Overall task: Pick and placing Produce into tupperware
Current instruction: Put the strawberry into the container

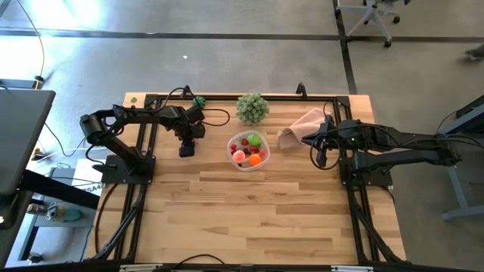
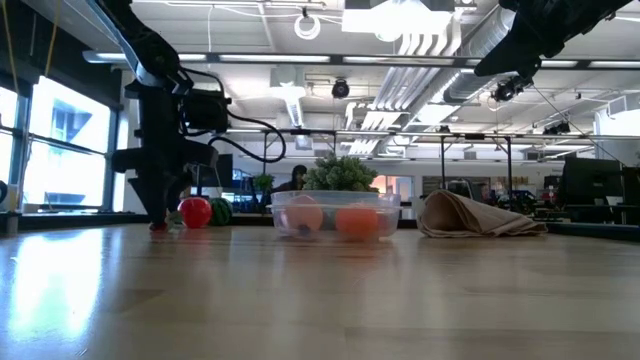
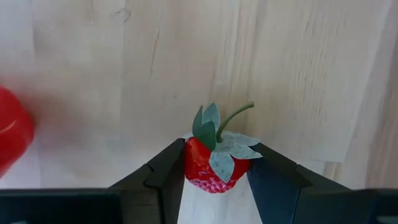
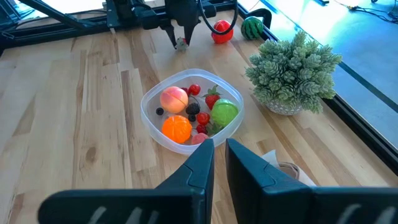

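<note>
The left gripper [image 3: 214, 180] pinches a strawberry [image 3: 216, 167] on the table beside the tupperware [image 1: 248, 150], apparently to lift it in.

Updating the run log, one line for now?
left pincer: closing on strawberry | right pincer: shut, idle | tupperware: part filled

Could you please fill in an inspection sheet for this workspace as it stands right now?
Surface: wooden table, light planks, dark frame.
Job's things: clear tupperware holds orange, pink, green and red produce; strawberry on the table between the left fingers; red fruit and dark green fruit remain outside.
Clutter: leafy ball; pink cloth.
Grippers: left gripper down at the table, around the strawberry; right gripper shut, raised near the cloth.
Cables: black cables along the left arm.
Surroundings: office chair; a person behind the leafy ball, low view.
</note>
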`<action>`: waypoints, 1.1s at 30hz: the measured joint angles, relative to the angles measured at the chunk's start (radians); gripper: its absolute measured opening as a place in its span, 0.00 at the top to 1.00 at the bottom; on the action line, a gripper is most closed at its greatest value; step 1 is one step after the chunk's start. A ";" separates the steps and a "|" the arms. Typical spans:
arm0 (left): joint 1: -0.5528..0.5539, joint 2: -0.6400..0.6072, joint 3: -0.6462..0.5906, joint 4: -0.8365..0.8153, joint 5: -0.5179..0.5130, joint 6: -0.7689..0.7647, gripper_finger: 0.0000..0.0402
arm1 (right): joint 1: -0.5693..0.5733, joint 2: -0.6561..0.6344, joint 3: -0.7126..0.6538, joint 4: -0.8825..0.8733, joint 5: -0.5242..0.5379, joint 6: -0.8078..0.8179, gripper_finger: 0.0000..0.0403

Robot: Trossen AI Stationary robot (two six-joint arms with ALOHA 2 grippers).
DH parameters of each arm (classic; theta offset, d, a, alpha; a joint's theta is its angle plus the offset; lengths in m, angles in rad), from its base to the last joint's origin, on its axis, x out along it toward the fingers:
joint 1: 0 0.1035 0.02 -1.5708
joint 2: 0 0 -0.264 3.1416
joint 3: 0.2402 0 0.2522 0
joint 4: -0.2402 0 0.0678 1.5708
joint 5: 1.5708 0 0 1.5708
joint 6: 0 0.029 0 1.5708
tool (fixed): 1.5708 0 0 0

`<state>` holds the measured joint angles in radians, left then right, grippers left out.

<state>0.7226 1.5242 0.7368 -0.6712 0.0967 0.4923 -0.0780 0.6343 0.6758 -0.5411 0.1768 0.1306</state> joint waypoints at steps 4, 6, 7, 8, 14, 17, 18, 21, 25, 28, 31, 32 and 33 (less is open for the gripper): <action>-0.001 0.000 0.000 0.001 0.001 0.000 0.64 | 0.000 0.000 0.000 0.000 0.000 0.000 0.93; -0.001 0.000 0.000 0.001 0.001 0.000 0.64 | 0.000 0.000 0.000 0.000 0.000 0.000 0.93; -0.001 0.000 0.000 0.001 0.001 0.000 0.65 | 0.000 0.000 0.000 0.000 0.000 0.000 0.93; -0.001 0.000 0.000 0.001 0.001 0.000 0.65 | 0.000 0.000 0.000 0.000 0.000 0.000 0.93; -0.001 0.000 0.000 0.018 0.001 0.000 0.64 | 0.000 0.000 0.000 0.000 0.000 0.000 0.93; -0.001 0.000 0.006 0.020 0.010 -0.001 0.64 | 0.000 0.000 0.000 0.000 0.000 0.000 0.93; -0.001 0.000 0.013 0.018 0.021 -0.002 0.64 | 0.000 0.000 0.000 0.000 0.000 0.000 0.93; -0.003 -0.004 0.038 0.018 0.053 -0.002 0.64 | 0.000 0.000 0.000 0.000 0.000 0.000 0.93; -0.003 -0.029 0.090 0.020 0.093 -0.012 0.64 | 0.000 0.000 0.000 0.000 0.000 0.000 0.93; -0.011 -0.053 0.133 0.034 0.113 -0.052 0.64 | 0.000 0.000 0.000 0.000 0.000 0.000 0.93; -0.043 -0.075 0.175 0.089 0.110 -0.078 0.64 | 0.000 0.000 0.000 0.000 0.000 0.000 0.93; -0.059 -0.081 0.188 0.110 0.109 -0.080 0.64 | 0.000 0.000 0.000 0.000 0.000 0.000 0.93; -0.076 -0.084 0.202 0.137 0.106 -0.082 0.64 | 0.000 0.000 0.000 0.000 0.000 0.000 0.93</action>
<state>0.6462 1.4399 0.9385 -0.5341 0.2032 0.4099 -0.0780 0.6342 0.6759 -0.5415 0.1768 0.1303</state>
